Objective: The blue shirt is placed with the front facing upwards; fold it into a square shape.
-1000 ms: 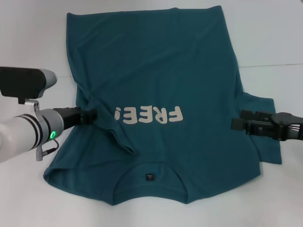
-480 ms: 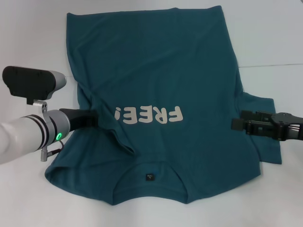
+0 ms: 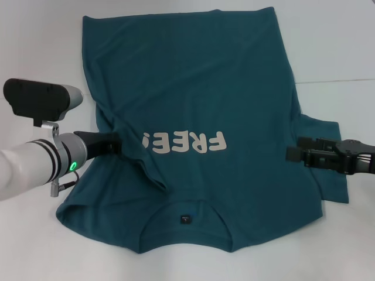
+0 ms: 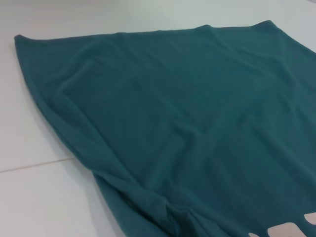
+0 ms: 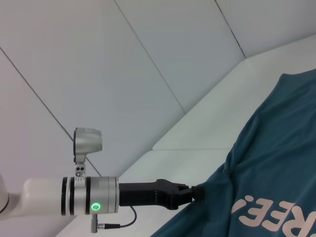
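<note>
Left gripper (image 3: 120,143) pinches the large teal-blue cotton short-sleeved T-shirt (image 3: 193,88) at nine o'clock — right gripper (image 3: 291,154) hovers open above it at three. Side fold starting; next likely lifting both edges inward.

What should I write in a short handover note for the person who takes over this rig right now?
Left end effector: at the shirt's left edge beside the "FREE!" print, shut on a bunch of cloth; wrinkles run from the grip point.
Right end effector: at the right edge near the sleeve; open above the cloth, not gripping.
The blue shirt lies front up on the white table, collar toward the robot, hem at the far side.
Done: left side grasped; left sleeve area already turned inward.
Left: all real folds; the shirt is not yet a square.
</note>
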